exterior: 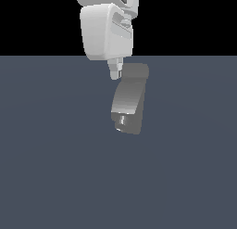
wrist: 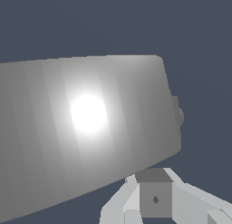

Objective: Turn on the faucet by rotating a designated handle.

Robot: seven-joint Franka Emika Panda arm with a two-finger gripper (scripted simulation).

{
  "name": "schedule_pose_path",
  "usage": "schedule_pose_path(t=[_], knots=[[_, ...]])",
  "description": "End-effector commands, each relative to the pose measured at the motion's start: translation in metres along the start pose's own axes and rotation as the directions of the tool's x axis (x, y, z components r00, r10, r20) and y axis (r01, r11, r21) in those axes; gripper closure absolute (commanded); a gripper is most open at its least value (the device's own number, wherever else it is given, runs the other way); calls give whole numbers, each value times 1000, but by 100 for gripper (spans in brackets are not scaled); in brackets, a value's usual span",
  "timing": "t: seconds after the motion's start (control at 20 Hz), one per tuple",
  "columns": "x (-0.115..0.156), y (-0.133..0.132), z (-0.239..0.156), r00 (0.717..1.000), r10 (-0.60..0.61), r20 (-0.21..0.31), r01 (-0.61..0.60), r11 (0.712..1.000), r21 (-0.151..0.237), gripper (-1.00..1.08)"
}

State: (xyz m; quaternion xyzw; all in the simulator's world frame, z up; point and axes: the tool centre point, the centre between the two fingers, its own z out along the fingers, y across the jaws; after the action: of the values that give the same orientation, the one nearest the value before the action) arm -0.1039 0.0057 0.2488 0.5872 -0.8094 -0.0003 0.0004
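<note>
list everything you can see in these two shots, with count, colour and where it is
faucet: one, grey metallic, standing on the floor near the middle of the exterior view; its curved body fills most of the wrist view
nozzle stub: one, darker grey, short cylinder at the faucet's lower front end
handle: none that I can pick out as a separate lever in either view
floor: one, flat slate blue, under everything; black background above it
robot arm: one, white, coming down from the top of the exterior view
gripper: one, white, close beside the faucet's upper end on the exterior view's left; whether the jaws are open or shut does not show
</note>
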Motion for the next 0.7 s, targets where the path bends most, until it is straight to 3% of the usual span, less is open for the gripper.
schedule_pose_path(t=[0.0,0.35,0.45,0.65], knots=[[26,-4,0,1000,30,1,-30,1000,1,108],[63,0,0,1000,31,1,-31,1000,1,108],[48,0,0,1000,11,0,-11,1000,3,108],[65,-13,0,1000,14,0,-14,1000,2,108]])
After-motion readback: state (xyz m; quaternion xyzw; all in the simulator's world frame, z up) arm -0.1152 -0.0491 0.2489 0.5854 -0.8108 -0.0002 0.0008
